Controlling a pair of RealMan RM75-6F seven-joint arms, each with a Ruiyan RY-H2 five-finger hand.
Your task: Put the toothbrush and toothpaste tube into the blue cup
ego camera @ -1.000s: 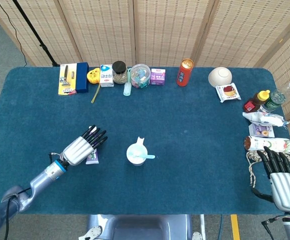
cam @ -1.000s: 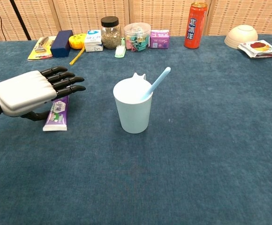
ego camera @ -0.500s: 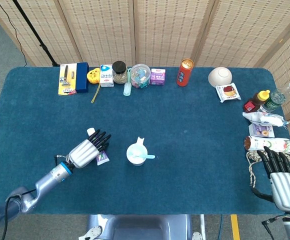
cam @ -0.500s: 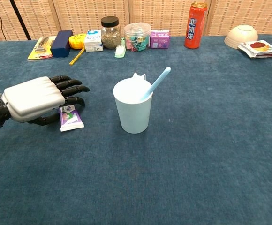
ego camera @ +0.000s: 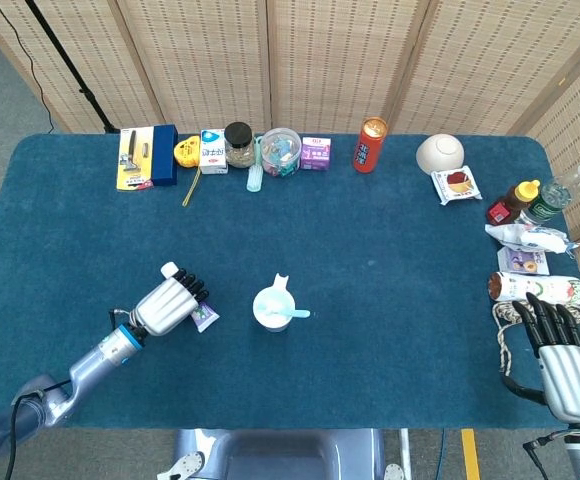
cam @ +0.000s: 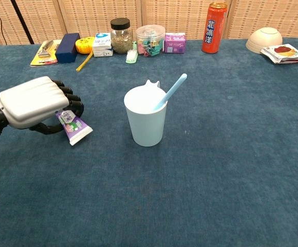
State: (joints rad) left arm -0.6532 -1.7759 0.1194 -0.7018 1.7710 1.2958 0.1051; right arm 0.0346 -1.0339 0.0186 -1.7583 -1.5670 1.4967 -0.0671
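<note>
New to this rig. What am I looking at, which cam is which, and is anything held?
It is a two-armed robot with human-like hands at a blue table. The head view looks down from above; the chest view looks across the table from lower down. The left hand has its fingers curled around the purple toothpaste tube. The right hand hovers open above the table's edge, holding nothing. The pale blue cup stands mid-table with the toothbrush already leaning in it. Jars, boxes, a red can and a bowl line the far edge.
</note>
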